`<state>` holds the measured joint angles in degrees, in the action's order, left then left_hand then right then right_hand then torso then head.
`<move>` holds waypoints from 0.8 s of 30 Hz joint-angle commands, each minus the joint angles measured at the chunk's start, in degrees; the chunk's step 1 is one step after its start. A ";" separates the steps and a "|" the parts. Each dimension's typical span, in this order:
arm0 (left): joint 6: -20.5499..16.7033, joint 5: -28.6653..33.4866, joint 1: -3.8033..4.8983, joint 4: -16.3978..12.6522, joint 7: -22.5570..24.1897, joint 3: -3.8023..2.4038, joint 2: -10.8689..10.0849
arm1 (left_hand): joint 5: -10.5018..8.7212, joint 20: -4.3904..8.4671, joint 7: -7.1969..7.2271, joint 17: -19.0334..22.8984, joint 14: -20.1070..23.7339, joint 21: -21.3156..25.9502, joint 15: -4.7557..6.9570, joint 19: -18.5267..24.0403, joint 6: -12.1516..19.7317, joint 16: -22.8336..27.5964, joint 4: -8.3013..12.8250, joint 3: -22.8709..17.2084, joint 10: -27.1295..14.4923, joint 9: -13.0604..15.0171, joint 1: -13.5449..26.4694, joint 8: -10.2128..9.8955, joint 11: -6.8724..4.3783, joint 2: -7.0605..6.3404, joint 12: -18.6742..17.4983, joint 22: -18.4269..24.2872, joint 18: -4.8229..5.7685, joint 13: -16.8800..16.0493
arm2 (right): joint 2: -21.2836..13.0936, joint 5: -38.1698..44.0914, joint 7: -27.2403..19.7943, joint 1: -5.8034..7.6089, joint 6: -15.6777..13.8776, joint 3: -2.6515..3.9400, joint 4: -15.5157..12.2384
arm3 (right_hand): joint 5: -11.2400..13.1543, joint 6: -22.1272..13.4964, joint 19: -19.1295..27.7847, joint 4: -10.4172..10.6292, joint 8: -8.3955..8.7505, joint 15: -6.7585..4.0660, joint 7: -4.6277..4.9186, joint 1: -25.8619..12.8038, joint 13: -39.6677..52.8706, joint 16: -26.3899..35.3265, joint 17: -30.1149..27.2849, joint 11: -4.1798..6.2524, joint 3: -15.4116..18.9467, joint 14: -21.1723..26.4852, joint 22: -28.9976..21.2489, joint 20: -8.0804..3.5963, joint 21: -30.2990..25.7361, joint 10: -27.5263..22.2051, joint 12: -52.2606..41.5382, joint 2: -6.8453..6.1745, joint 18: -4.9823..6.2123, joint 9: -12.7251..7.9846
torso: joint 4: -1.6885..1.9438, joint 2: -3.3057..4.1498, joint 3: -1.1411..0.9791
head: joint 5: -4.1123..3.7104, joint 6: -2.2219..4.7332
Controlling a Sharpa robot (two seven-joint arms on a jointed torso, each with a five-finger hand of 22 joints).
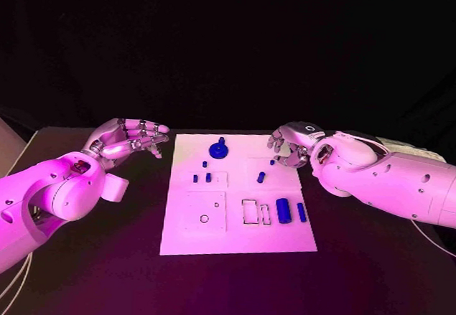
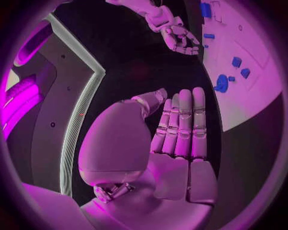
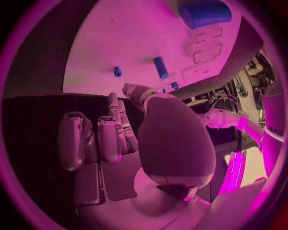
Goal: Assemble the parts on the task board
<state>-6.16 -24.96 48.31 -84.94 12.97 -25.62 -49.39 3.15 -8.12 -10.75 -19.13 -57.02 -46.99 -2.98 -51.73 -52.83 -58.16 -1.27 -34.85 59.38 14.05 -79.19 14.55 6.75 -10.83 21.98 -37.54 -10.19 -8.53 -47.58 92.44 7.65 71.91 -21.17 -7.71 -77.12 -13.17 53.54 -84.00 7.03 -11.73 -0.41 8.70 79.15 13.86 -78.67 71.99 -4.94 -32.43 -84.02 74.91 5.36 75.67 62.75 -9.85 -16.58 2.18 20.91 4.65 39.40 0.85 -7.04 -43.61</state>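
The flat white task board (image 1: 239,230) sits mid-table with small blue parts on it: a round blue knob piece (image 1: 218,150) at the far edge, a chunky blue cylinder (image 1: 283,207) near the right side. The silver left hand (image 1: 130,138) hovers just off the board's left, fingers straight and released in its wrist view. The silver right hand (image 1: 293,143) at the far right corner is empty too, fingers curled in. Can't read any writing.

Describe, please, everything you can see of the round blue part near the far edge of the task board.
The round blue part is a dark blue disc lying flat on the white task board, with a short stem sticking out at its far side. It looks like smooth plastic. It sits near the board's far edge, apart from the other blue pieces. Nothing touches it; neither hand is on it.
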 commanded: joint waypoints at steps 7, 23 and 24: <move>2.69 5.02 -1.38 -1.55 2.62 -1.40 -0.66 | -0.16 -0.10 -0.07 0.08 0.39 0.59 0.11 -0.45 0.32 0.44 0.14 0.47 -0.64 0.10 0.27 0.40 0.13 0.24 0.54 0.25 -0.39 -0.12 | 0.76 5.05 2.45 -0.55 2.82 -0.11 0.95 | 0.19 0.35 -2.73 -0.59 0.29 0.37 -0.16 -0.69 -0.20 0.43 -0.20 0.04 0.09 -1.80 3.60 0.20 -0.28 0.20 0.47 -0.18 1.08 -0.04 | -0.12 0.14 -0.08 | -0.02 0.16; 2.49 4.81 -1.64 -2.13 2.38 -1.66 -0.76 | -0.16 -0.12 -0.24 0.10 0.44 0.98 0.03 -0.68 0.57 0.63 0.08 0.66 -1.07 0.10 0.19 0.37 0.26 0.33 0.79 0.56 -0.38 -0.21 | 2.89 5.24 2.15 -2.02 4.42 -0.28 2.77 | -0.33 1.76 -2.76 -1.06 0.01 0.45 0.05 -1.06 -1.22 0.84 -0.76 -0.06 -0.63 -1.74 3.14 0.23 -0.88 1.15 1.12 0.30 1.16 0.12 | -0.10 0.13 -0.27 | 0.14 -0.13; 2.45 4.80 -1.64 -2.14 2.35 -1.66 -0.76 | -0.16 -0.12 -0.24 0.10 0.44 0.98 0.03 -0.68 0.57 0.63 0.08 0.66 -1.07 0.10 0.19 0.37 0.26 0.33 0.79 0.56 -0.38 -0.21 | 2.99 5.24 2.10 -2.07 4.40 -0.28 2.89 | -0.44 2.09 -2.78 -1.16 -0.04 0.42 0.00 -1.11 -1.45 0.87 -0.80 -0.02 -0.92 -1.76 3.07 0.23 -0.96 1.47 1.24 0.35 1.17 0.15 | -0.10 0.11 -0.27 | 0.12 -0.15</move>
<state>-4.53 -20.68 46.78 -86.88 14.52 -27.21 -50.21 3.14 -8.31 -10.95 -19.09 -57.02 -46.13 -2.98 -51.92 -52.62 -57.90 -1.27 -34.52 58.76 14.09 -79.19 14.78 6.97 -10.83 22.59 -37.02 -10.19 -8.66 -44.77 96.72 9.84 70.03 -18.18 -7.92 -74.32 -13.34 55.37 -84.00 5.91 -11.73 -0.42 8.69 78.48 12.50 -78.00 71.24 -4.92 -33.10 -84.02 74.94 5.35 75.11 63.99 -8.81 -16.35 2.18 21.01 4.55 39.55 0.59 -6.93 -43.67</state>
